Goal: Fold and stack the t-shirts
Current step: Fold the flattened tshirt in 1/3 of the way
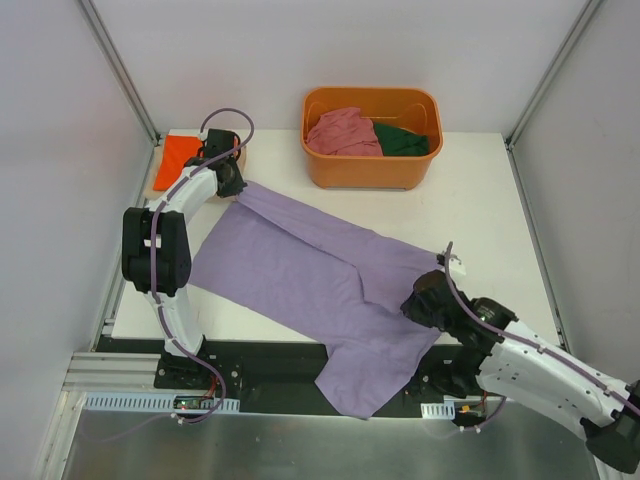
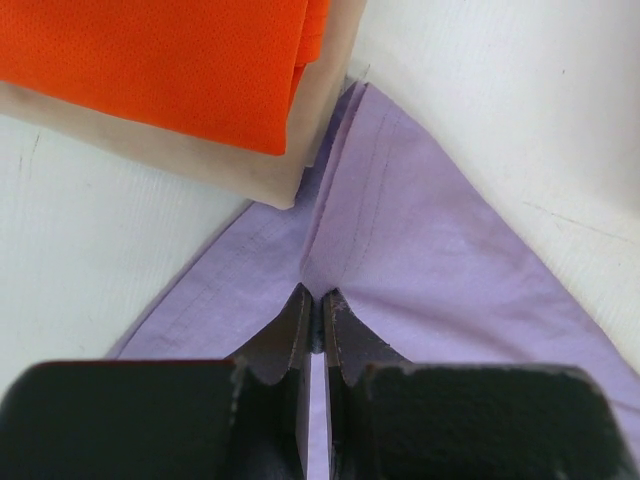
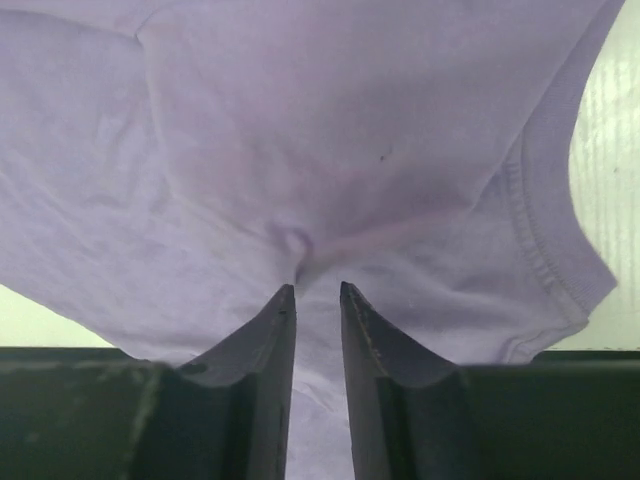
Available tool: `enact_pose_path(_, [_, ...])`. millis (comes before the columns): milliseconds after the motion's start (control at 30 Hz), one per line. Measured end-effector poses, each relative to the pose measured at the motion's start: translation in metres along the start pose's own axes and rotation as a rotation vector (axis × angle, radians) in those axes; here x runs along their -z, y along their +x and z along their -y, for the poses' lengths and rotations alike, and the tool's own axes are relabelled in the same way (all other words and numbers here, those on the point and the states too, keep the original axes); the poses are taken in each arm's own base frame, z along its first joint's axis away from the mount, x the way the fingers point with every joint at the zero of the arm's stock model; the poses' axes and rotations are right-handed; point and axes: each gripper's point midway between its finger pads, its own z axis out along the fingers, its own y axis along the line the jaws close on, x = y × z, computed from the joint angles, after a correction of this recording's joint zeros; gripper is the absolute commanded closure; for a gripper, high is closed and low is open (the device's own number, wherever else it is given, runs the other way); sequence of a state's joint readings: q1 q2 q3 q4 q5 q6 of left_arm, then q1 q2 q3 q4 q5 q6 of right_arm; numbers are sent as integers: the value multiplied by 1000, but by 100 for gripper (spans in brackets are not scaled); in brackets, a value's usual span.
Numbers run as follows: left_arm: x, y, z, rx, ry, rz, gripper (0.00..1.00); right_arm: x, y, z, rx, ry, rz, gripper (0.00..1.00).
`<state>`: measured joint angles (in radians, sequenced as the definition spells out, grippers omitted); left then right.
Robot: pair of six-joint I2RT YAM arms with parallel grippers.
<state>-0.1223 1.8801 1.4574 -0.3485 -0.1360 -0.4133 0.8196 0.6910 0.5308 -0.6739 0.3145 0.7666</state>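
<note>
A lavender t-shirt [image 1: 300, 270] lies spread diagonally across the white table, its near end hanging over the front edge. My left gripper [image 1: 232, 178] is shut on its far left corner [image 2: 400, 230], fingertips pinching the cloth. My right gripper [image 1: 425, 298] sits at the shirt's right edge, jaws narrowly apart with puckered lavender cloth [image 3: 300, 180] just beyond their tips. A folded bright orange t-shirt [image 1: 178, 158] lies at the far left corner, also in the left wrist view [image 2: 170, 60]. A dusty pink t-shirt [image 1: 340, 132] and a dark green one [image 1: 403, 140] lie in the tub.
An orange plastic tub [image 1: 372, 172] stands at the back centre. The orange shirt rests on a beige pad [image 2: 150, 150], close to the left gripper. White walls enclose the table on three sides. The arm bases stand at the near edge.
</note>
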Motion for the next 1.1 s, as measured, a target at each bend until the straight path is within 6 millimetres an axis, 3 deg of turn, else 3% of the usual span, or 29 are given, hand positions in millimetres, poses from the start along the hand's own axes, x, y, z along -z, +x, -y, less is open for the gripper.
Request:
enact_pose_path(100, [0,0,-1,0,-3,1,90,-1,15,2,22,-40,17,57])
enact_pose_path(167, [0,0,-3,7,-8,-1,69,2,14,0,28,-61,46,45])
enact_pose_path(233, [-1,0,-7,19,-18,-6,36,5,7,-3,42,-69,85,33])
enact_pose_path(300, [-1,-1,-15,43,-36,-12,11,8,-2,-5,68,-59,118,12])
enact_pose_path(333, [-1,-1,-19,48,-49,-13,7,11,-9,-7,101,-53,139,1])
enact_pose_path(367, [-1,-1,-21,53,-59,-12,1,12,-14,-10,120,-51,151,4])
enact_pose_path(500, [3,0,-33,74,-95,-9,1,17,-32,-18,217,-15,199,4])
enact_pose_path(633, [13,-1,-31,75,-83,-2,1,11,-41,-16,254,54,189,4])
enact_pose_path(900, [25,1,24,66,210,-54,1,-28,-77,8,191,216,109,4])
enact_pose_path(1000, [16,10,44,52,306,-100,1,-48,-89,12,185,234,64,4])
enact_pose_path(1100, [-4,26,52,43,341,-162,1,-71,-103,10,175,235,14,4])
